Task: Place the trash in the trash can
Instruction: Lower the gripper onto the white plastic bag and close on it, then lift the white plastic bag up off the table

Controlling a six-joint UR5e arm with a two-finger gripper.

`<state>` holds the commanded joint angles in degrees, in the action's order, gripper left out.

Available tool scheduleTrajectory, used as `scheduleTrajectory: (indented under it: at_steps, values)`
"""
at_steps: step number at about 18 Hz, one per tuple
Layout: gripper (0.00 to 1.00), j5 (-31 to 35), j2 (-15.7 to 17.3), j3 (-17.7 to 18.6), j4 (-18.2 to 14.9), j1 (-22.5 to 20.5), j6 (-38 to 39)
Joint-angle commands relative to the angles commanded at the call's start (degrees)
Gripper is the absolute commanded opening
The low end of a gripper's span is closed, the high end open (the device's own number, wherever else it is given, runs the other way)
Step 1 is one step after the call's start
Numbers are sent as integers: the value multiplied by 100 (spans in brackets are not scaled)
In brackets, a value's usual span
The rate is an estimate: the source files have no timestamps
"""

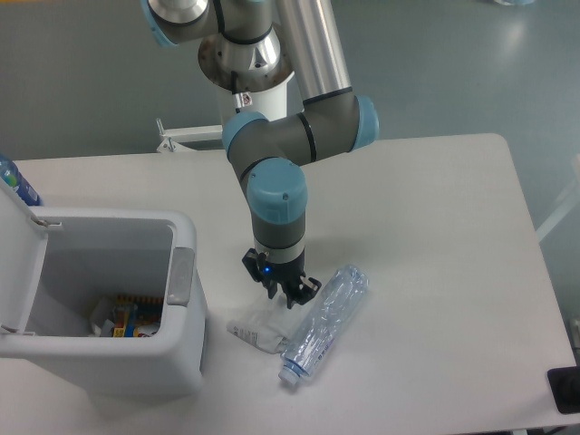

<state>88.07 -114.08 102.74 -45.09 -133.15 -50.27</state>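
Above the crumpled pouch (265, 323), your gripper (282, 292) hovers, jaws spread; lower squarely, pinch its middle, avoiding the crushed bottle (324, 319) at three o'clock.

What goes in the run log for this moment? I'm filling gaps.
tool open over crumpled white pouch | crushed clear bottle on table | trash can lid open

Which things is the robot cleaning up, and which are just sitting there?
For the job:
- crumpled white pouch
- crushed clear bottle
- bin, lid open
- gripper, right above the pouch

Just lying about:
- blue bottle behind the bin
- dark thing at the table's corner
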Motion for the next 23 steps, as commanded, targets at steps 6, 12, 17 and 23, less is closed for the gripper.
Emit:
scheduleTrajectory:
  at_steps: [6,12,17,23]
  values:
    - [0,-35,228,-9,-17,0,-35]
    - [0,-79,860,-44,-53,-79,70]
    - [0,-324,1318,-438,-44,-526,386]
    - [0,-1958,1362,-1510,-35,-1282,1791]
